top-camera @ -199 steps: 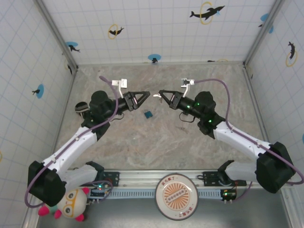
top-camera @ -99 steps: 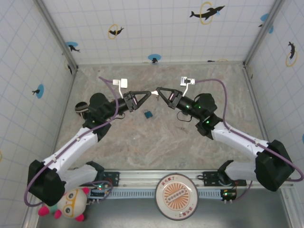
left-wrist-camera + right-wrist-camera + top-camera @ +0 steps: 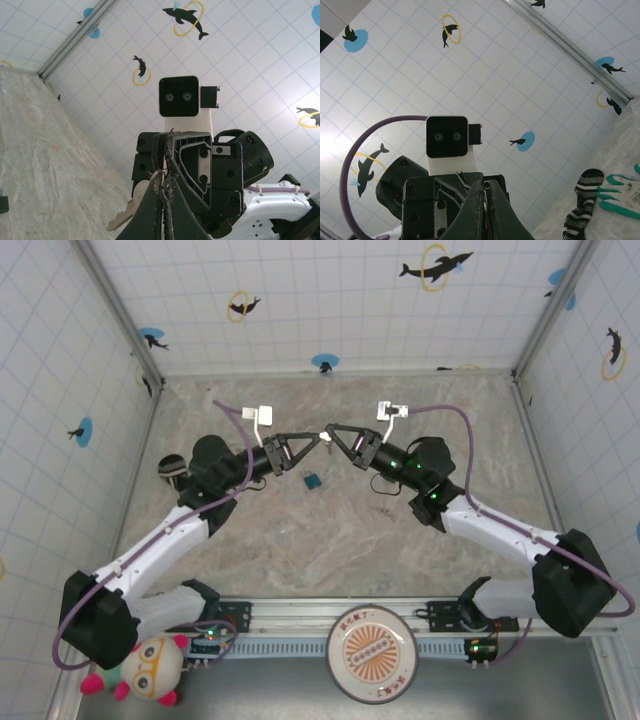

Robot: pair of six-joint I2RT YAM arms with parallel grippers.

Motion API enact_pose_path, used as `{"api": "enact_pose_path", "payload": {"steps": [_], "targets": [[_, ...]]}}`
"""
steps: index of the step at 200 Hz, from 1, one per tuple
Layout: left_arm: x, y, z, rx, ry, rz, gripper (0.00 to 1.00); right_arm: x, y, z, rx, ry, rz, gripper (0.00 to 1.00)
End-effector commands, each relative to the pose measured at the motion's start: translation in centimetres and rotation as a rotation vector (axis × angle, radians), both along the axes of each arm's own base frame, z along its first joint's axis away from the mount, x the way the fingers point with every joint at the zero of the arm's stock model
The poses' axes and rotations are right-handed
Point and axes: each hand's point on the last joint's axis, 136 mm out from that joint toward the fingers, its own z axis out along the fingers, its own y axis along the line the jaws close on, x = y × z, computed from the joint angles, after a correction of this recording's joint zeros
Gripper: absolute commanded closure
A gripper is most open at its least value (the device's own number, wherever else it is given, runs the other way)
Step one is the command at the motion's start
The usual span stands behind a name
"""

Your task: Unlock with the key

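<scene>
Both arms reach out from their bases and angle inward, elbows spread wide, so the left gripper [image 3: 320, 439] and the right gripper [image 3: 333, 432] face each other tip to tip in mid-air. Each wrist lies roughly level, pointing at its partner. Both sets of jaws are pressed closed, their tips just beside one another.

Right gripper facing the other arm's wrist camera.
The right gripper [image 3: 483, 192], fingers pressed together, points up just below the white camera block [image 3: 448, 144]. A purple cable [image 3: 395, 120] loops off to the block's left. A black-and-white striped piece [image 3: 582, 199] and teal-green strips [image 3: 614, 195] lie to its lower right.
</scene>
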Motion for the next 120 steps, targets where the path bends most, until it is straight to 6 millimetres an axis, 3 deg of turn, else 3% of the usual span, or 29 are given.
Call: {"api": "enact_pose_path", "payload": {"steps": [1,20,42,51,81,120], "targets": [[-0.6,-0.1,1.5,-0.027,-0.060,-0.022,1.00,-0.3,0.0,0.0,0.001,-0.017,0.012,1.00],[-0.5,-0.2,1.4,-0.014,-0.058,-0.016,1.00,-0.3,0.0,-0.3,-0.025,-0.017,0.012,0.97],[0.0,-0.3,0.8,0.032,-0.041,-0.006,1.00,0.3,-1.0,-0.8,-0.059,0.002,-0.024,0.70],[0.2,-0.4,0.5,0.063,-0.036,-0.002,1.00,0.6,-2.0,-0.7,-0.051,0.006,-0.044,0.65],[0.7,-1.0,-1.3,0.197,-0.002,-0.024,1.00,0.8,-4.1,-0.3,-0.071,0.010,-0.072,0.61],[0.0,-1.6,-3.0,0.273,0.035,-0.115,1.00,-0.7,-4.2,-0.6,-0.138,0.003,0.002,0.56]]}}
